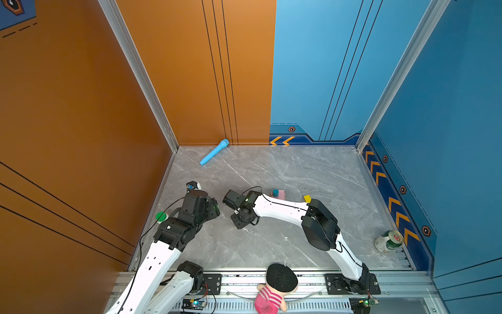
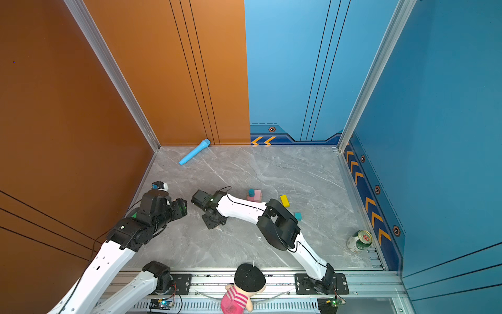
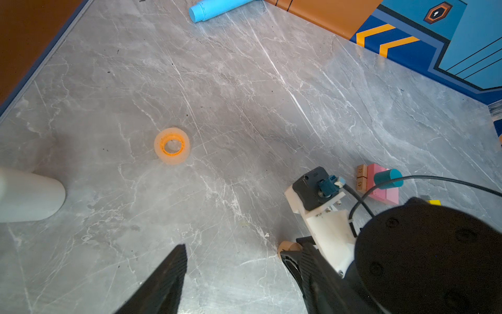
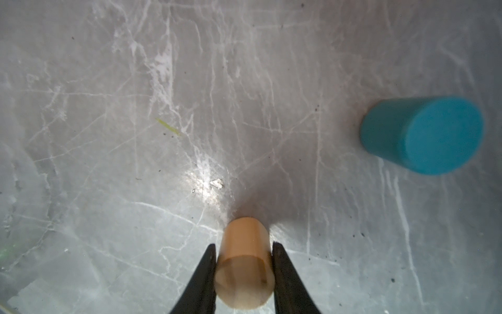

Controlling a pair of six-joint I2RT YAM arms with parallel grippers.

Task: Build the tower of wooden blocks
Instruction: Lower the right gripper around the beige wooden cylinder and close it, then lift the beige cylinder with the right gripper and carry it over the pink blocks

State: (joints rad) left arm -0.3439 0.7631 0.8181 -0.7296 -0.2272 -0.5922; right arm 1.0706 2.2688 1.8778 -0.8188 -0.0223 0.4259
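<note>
My right gripper [image 4: 244, 246] is shut on a short tan cylinder [image 4: 244, 261], one finger pressed against each side, low over the grey table. A blue cylinder [image 4: 423, 134] stands on the table a little away from it. The tower [image 1: 278, 193] [image 2: 255, 194] is a low stack of pink bars with a blue cylinder [image 3: 388, 178] on top and tan bars [image 3: 361, 178] beside it, just behind my right forearm. A yellow bar [image 2: 284, 200] and a teal cube [image 2: 298, 216] lie to its right. My left gripper [image 3: 236, 263] is open and empty, close to the left of the right gripper.
A light-blue toy microphone [image 1: 214, 152] lies at the back left. A white bottle with green cap [image 1: 160, 216] stands by the left wall. A clear tape roll [image 3: 171, 145] lies on the table. A green can [image 1: 388, 240] lies at the right edge, and a doll [image 1: 274, 288] sits on the front rail.
</note>
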